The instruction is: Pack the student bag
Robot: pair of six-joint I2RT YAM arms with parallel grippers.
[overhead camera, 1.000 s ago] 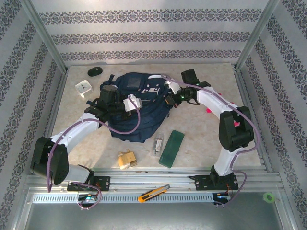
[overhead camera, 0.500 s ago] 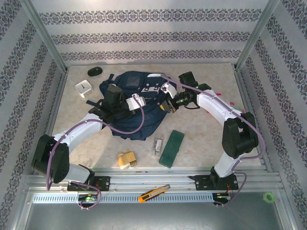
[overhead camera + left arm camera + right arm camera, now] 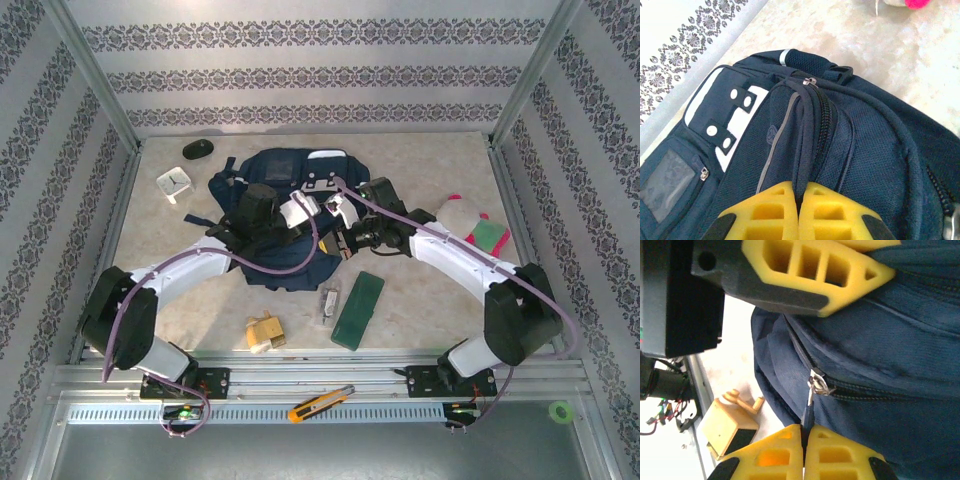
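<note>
So the student bag sits toward the back middle of the desk, with both arms reaching onto it. The left end effector is squeezed closed on a ridge of navy fabric beside a zipper. The right end effector is pinched tight on the zipper pull, near the left one.

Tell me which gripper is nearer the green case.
Right. The right gripper is on the student bag just beyond the green case; the left gripper is farther back.
</note>
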